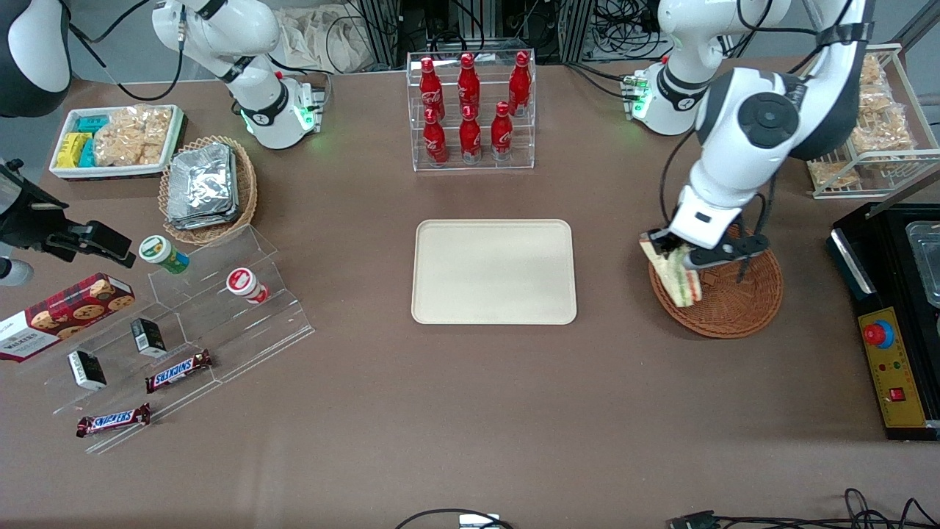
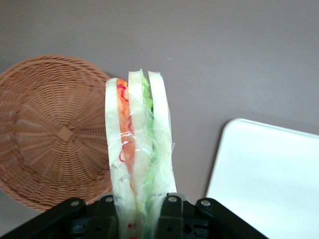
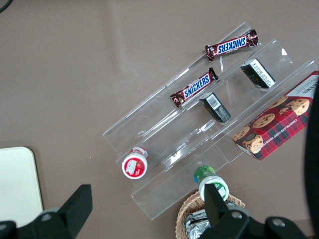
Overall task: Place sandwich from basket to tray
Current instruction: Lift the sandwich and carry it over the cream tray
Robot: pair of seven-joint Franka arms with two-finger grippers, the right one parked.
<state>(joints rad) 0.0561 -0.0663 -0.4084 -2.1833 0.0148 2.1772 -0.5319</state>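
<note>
Tool clenched on the sandwich, held above the rim of the basket at the edge nearest the tray. Sandwich upright on its thin side, long axis running away from the fingers, pointed tip leading, layered edge facing the wrist camera: white bread outside, orange and red toward one face, green toward the other, all under clear wrap. Lifted clear of the weave; basket otherwise bare inside.

Bare brown tabletop between basket and tray, nothing standing in that gap. Tray surface unoccupied, rounded corner showing near the sandwich from the wrist. Rack of red bottles farther from the front camera than the tray, well apart from it. Black control box at the working arm's end of the tabletop, close beside the basket.

Wide end of the sandwich hidden inside the tool; part of the basket covered by the arm from the front.
</note>
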